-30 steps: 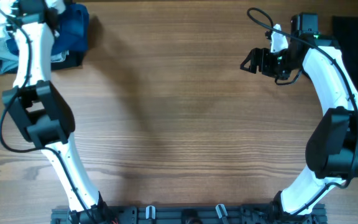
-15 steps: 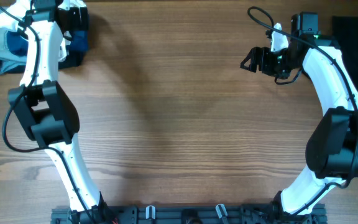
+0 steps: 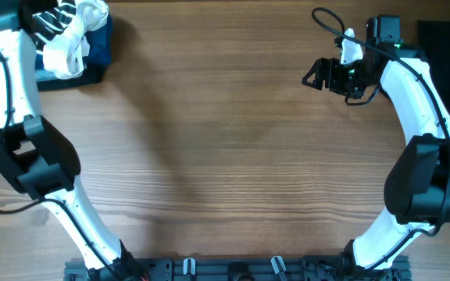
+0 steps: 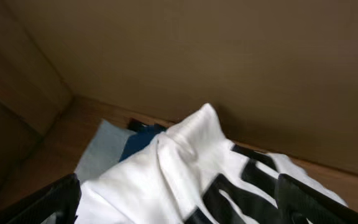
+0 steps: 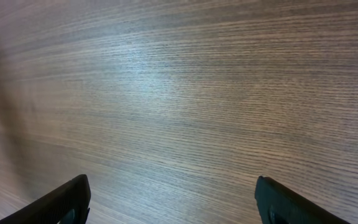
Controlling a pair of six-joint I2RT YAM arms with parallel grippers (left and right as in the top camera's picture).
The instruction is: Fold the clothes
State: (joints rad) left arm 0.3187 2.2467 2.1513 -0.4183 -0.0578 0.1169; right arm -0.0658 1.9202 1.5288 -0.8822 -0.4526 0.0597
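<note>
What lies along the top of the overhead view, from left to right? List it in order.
White shirt with black stripes → bare wooden table → right claw → black garment. The blue garments under the shirt overlap it, so they are left out.

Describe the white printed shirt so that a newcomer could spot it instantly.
Look to the far left corner of the wooden table, where a heap of clothes lies. The white shirt sits on top; unlike the dark blue garment and pale blue one showing beside it, it bears bold black stripes.
</note>
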